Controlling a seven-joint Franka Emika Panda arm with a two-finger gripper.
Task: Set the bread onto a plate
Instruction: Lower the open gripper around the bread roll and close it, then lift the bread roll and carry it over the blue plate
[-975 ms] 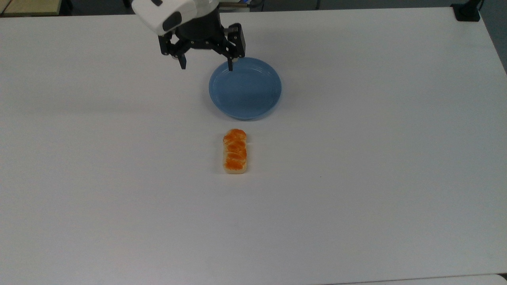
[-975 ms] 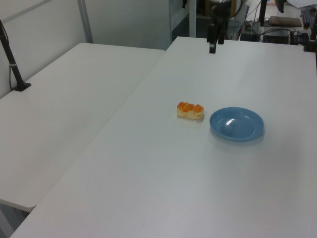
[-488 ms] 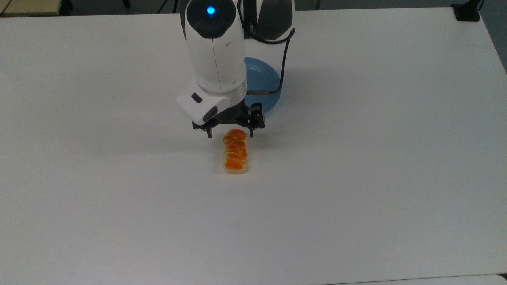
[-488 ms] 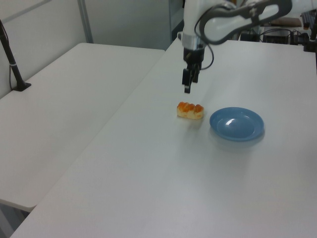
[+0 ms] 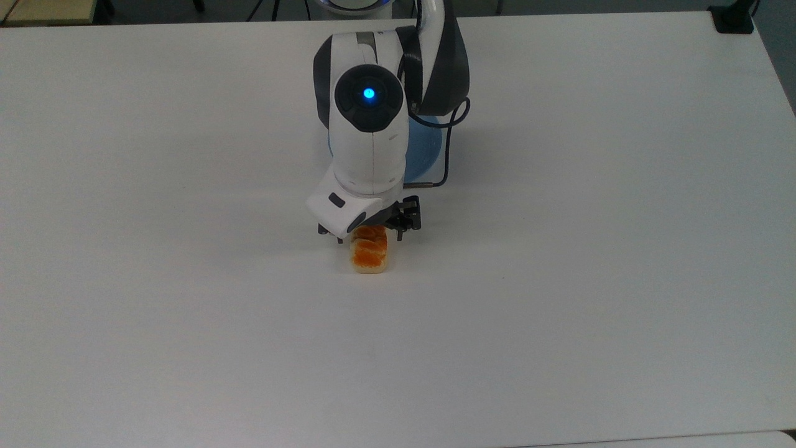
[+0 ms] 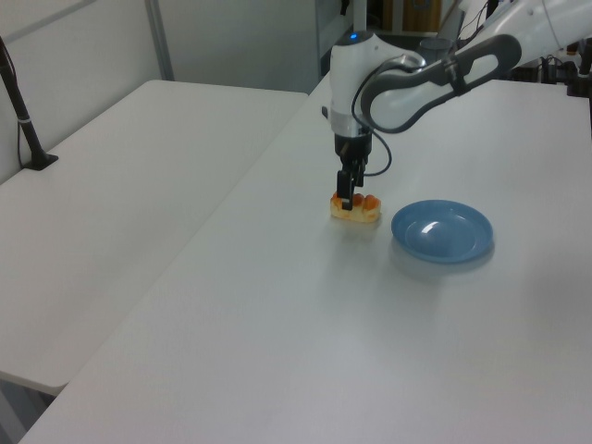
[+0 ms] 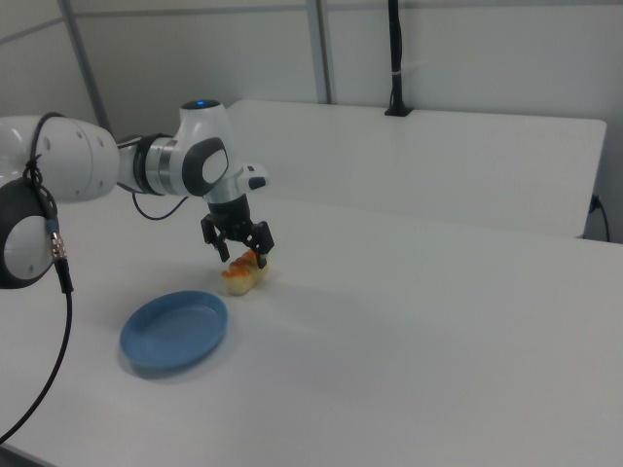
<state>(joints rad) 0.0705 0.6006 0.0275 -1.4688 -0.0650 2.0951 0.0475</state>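
The bread (image 5: pixel 370 256) lies flat on the white table (image 5: pixel 591 249), its glossy orange-brown braided top facing up and its pale sides showing along the edge. In the top view its long axis runs up and down the picture, and the end nearer the plate is hidden under the robot's wrist. The plate (image 5: pixel 425 152), blue and round, rests on the table beyond that end, close by but apart from the bread; in the top view most of it is covered by the arm. In the left view the bread (image 6: pixel 357 207) sits just to the left view's left of the plate (image 6: pixel 442 231), with a narrow strip of table between them. In the right view the bread (image 7: pixel 244 275) lies above and to the right view's right of the plate (image 7: pixel 175 330).

The claw (image 7: pixel 242 254) points straight down over the bread, low enough that its black fingers (image 7: pixel 260 257) stand spread on either side of the loaf, one on each long flank. The fingers are apart, not pinching; whether they touch the bread cannot be told. In the top view the claw (image 5: pixel 368 235) sits over the bread's plate-side half. In the left view the claw (image 6: pixel 346 198) overlaps the loaf's left end.
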